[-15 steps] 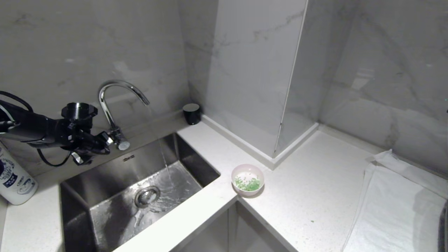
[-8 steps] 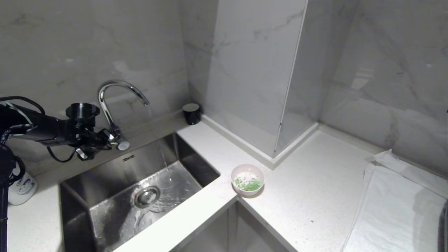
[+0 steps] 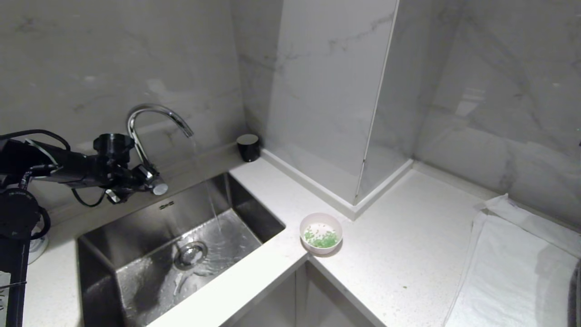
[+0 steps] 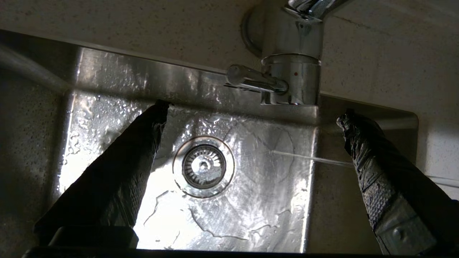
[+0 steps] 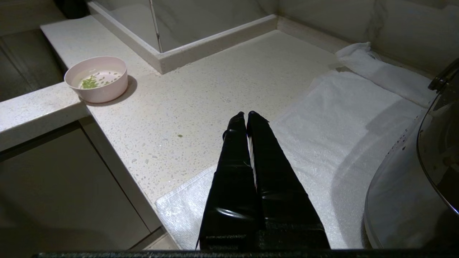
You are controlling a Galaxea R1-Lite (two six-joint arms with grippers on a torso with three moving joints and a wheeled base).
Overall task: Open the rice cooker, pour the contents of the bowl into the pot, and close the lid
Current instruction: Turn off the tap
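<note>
The rice cooker itself barely shows: only a curved glossy dark edge with a pale rounded wall below it (image 5: 412,200) cuts into the right wrist view, and whether that is the cooker or another vessel cannot be told; its lid and pot cannot be made out. The small round bowl, pale pink outside and white inside (image 3: 321,232), stands on the speckled white stone counter (image 3: 395,254) near the inner corner, just beside the sink's right edge, with a thin scatter of tiny bright green bits (image 3: 321,238) in its bottom. One stray green speck lies on the counter. The left gripper (image 4: 251,118), its black textured fingers (image 4: 122,172) spread wide, hovers by the chrome lever at the base of the curved chrome tap (image 3: 150,131), above the wet rectangular steel sink (image 3: 245,204), into which a thin stream of water runs; its fingers touch nothing. The right gripper (image 5: 246,114) hangs over a white folded towel (image 5: 322,118), its smooth black fingers pressed together, empty.
</note>
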